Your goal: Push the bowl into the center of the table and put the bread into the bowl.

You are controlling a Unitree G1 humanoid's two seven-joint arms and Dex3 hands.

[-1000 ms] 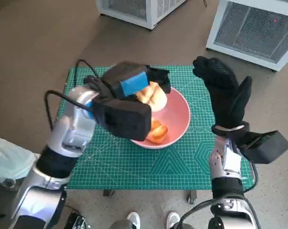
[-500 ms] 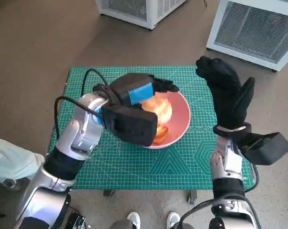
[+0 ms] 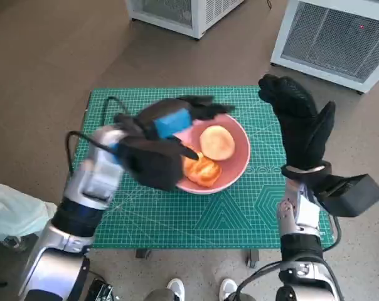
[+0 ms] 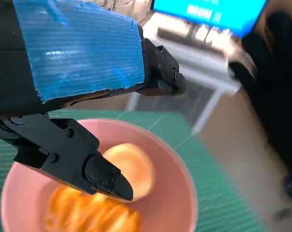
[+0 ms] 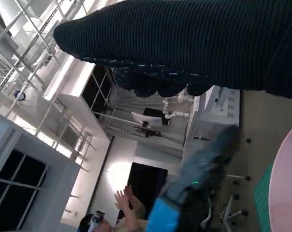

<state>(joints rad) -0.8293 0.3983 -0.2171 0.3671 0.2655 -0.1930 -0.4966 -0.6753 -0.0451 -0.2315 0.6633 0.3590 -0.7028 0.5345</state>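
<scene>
Our left hand (image 3: 167,125) hovers over the bowl's (image 3: 240,164) left rim, fingers spread and empty; a second ago it held the bread (image 3: 217,142), which now lies inside. Our right hand (image 3: 299,125) waits open beside the mid-desk (image 3: 252,216) bowl.

Two pieces of bread (image 3: 216,143) lie in the bowl (image 3: 238,168) on the table (image 3: 240,213).

Small table under a green mat

The table (image 3: 142,253) is covered by a green gridded mat (image 3: 240,213); a pink bowl (image 3: 236,166) sits on the mat near its middle, slightly toward the far edge, with the mat bare on the bowl's near side.
</scene>
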